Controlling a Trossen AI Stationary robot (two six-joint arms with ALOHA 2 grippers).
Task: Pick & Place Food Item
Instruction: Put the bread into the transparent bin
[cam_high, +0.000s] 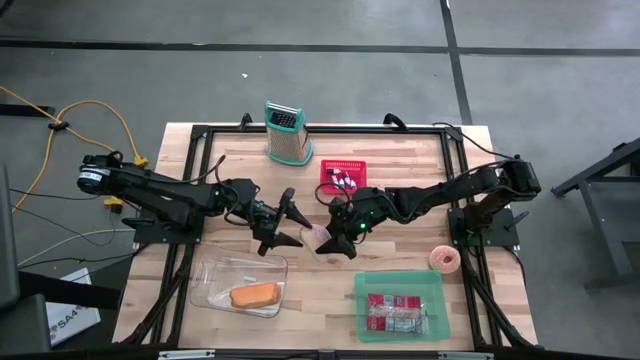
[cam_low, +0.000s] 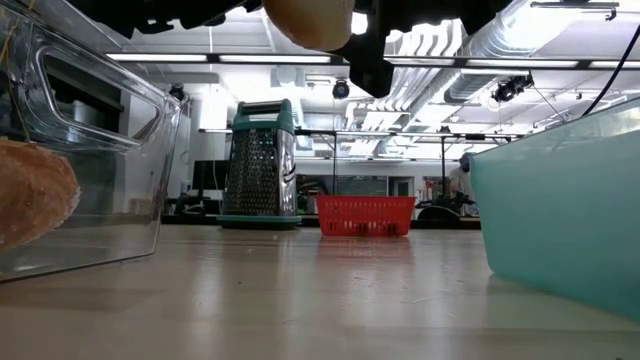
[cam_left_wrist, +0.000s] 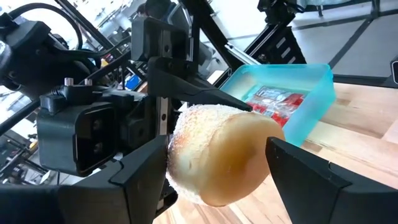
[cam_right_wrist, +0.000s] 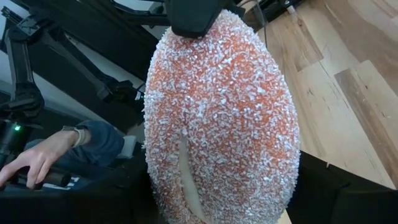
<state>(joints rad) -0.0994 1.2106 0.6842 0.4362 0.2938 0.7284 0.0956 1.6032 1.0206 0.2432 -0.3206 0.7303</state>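
A flake-coated bun (cam_high: 321, 236), orange-pink on one face (cam_right_wrist: 217, 106) and smooth tan on the other (cam_left_wrist: 239, 155), hangs above the table's middle. My right gripper (cam_high: 333, 226), reaching in from the right, is shut on it. My left gripper (cam_high: 283, 222) comes level from the left and is open. Its two fingers (cam_left_wrist: 298, 174) stand on either side of the bun. A clear gap shows at one finger. In the low view the bun (cam_low: 310, 20) sits high above the tabletop. My right gripper pinches the bun between its two fingers, across the rim; one finger lies on the flaked edge (cam_right_wrist: 194, 28). The fingers come from the table's right, slanting slightly down. The bun stands on edge, lifted clear of the table. My left gripper: whether its near finger (cam_left_wrist: 146, 174) touches the bun's flaked side, I cannot tell.
A clear tub (cam_high: 215, 290) holding an orange bread piece sits at the near left. A teal bin (cam_high: 400, 280) with red packets is at the near right. A grater (cam_high: 285, 132) and a red basket (cam_high: 345, 178) stand far, and a pink doughnut (cam_high: 443, 258) lies right. A person's hand (cam_right_wrist: 43, 158) shows beyond the table.
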